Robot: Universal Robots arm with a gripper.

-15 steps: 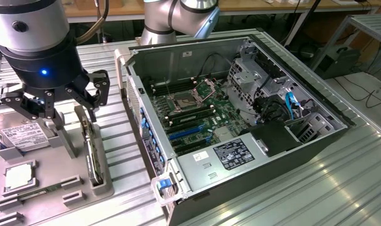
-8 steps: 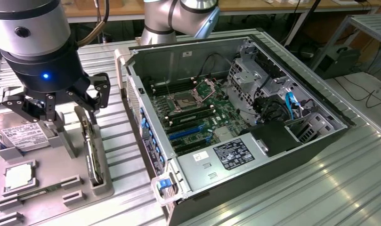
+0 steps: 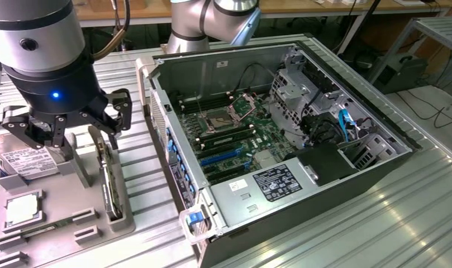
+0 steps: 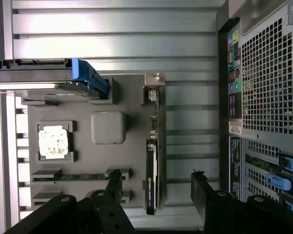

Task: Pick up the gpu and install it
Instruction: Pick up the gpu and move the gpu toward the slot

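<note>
The black two-finger gripper [image 3: 65,131] hangs wide open and empty. Directly below it, the thin black gpu [image 4: 152,165] stands on edge in a grey tray [image 4: 88,158] on the ribbed metal table [image 4: 112,29].

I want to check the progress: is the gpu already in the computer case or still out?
Out. The gpu stands on its edge in the grey tray, outside the computer case; the open gripper hangs over it.
</note>
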